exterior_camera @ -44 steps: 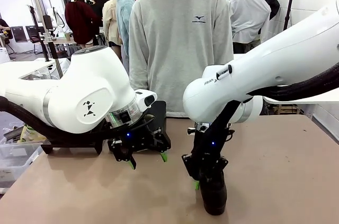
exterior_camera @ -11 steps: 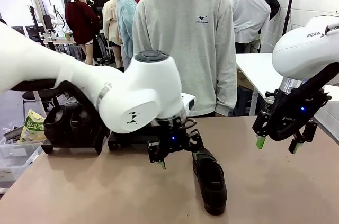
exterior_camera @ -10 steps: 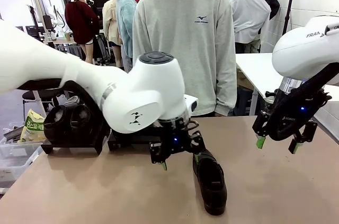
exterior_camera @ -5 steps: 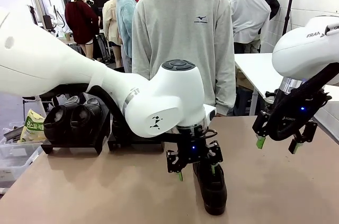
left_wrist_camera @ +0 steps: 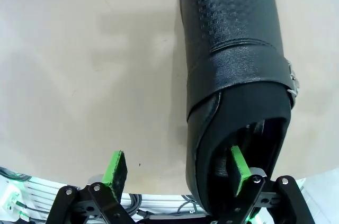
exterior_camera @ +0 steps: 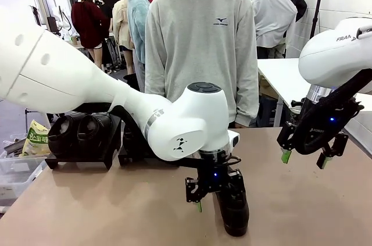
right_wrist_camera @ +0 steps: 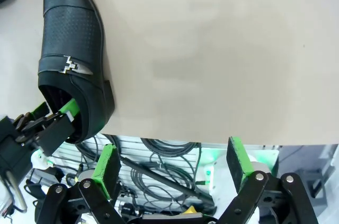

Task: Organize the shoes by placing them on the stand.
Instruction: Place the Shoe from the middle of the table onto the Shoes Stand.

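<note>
- Front view: left gripper [exterior_camera: 216, 195] jaws spread wide over the shoe [exterior_camera: 233, 211] at the table's near middle; right gripper [exterior_camera: 306, 154] wide, empty, raised at right.
- Left wrist view: one finger [left_wrist_camera: 239, 170] inside the shoe's opening.
- Right wrist view: glossy leather looks slippery; the stiff heel wall seems the best hold.

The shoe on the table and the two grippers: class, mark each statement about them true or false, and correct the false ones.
1. The left gripper has one green pad inside the shoe opening. True.
2. The right gripper is clamped on the shoe. False: it hangs open above the table, apart from the shoe.
3. The shoe has a metal buckle on a strap. True.
4. The shoe already sits on the stand. False: it lies on the table near the front edge.
5. The person is holding the shoe. False: the person stands behind the table, not touching it.
</note>
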`<control>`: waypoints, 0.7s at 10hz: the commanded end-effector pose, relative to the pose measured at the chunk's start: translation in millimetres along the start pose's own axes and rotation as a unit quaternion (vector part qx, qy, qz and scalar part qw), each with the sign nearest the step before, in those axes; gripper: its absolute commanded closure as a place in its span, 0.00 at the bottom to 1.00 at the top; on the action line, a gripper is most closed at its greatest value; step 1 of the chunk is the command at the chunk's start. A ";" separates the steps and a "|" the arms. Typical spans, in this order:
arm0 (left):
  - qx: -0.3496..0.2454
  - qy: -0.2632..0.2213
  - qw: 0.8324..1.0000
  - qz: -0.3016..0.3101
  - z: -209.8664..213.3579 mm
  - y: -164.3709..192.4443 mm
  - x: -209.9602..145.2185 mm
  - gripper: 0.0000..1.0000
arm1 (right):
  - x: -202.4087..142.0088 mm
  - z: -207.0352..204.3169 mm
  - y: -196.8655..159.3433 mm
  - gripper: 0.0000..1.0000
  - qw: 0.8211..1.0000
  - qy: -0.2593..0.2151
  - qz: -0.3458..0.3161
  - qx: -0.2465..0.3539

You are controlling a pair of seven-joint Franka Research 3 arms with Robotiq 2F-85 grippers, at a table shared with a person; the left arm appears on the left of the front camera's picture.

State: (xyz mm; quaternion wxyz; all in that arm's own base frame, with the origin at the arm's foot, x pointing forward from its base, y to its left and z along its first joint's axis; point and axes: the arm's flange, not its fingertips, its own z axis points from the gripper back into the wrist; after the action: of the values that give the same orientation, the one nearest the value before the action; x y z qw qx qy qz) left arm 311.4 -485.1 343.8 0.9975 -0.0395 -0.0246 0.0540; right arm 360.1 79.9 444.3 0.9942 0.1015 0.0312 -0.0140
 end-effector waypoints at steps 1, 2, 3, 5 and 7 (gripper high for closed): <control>-0.016 0.029 0.999 -0.006 -2.8 -8.7 4.9 0.19 | -0.6 -0.9 1.0 0.00 1.000 0.002 0.002 0.000; -0.019 0.026 0.999 -0.006 -0.7 -9.1 5.2 0.35 | -0.6 -0.9 1.0 0.00 1.000 0.002 0.002 0.000; -0.017 0.023 1.000 -0.005 0.9 -9.1 5.0 0.51 | -0.6 -0.9 1.0 0.00 1.000 0.002 0.002 0.000; -0.003 0.027 1.000 -0.001 2.6 -8.0 3.8 0.85 | -0.6 -0.9 1.0 0.00 1.000 0.002 0.002 0.000; 0.000 0.036 0.999 0.003 2.8 -6.9 4.5 1.00 | -0.6 -0.9 1.0 0.00 1.000 0.002 0.002 0.000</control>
State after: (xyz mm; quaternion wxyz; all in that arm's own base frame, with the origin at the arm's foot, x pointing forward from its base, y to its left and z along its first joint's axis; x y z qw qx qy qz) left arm 315.7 -491.7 342.6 0.9974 -0.0463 0.0031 0.0559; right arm 360.1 80.0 444.3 0.9942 0.1015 0.0312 -0.0139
